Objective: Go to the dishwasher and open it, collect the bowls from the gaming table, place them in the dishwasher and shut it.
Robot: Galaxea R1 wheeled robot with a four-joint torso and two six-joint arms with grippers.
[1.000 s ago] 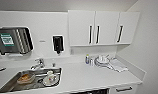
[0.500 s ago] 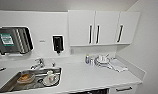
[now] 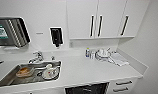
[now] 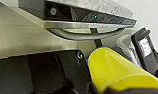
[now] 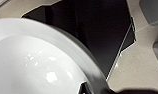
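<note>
Two bowls collected: yellow bowl [image 4: 120, 72] at left wrist, white bowl [image 5: 37, 65] at right; tool state on either, cannot tell. Dishwasher [image 3: 86, 88] open under bench [image 3: 77, 71]. Loading, closing left, I'd guess.

Sink [image 3: 10, 80] set in the counter [image 3: 82, 72] at left; dishes [image 3: 103, 53] on the counter at right; dishwasher [image 3: 86, 89] below; cabinets [image 3: 95, 18] above.
</note>
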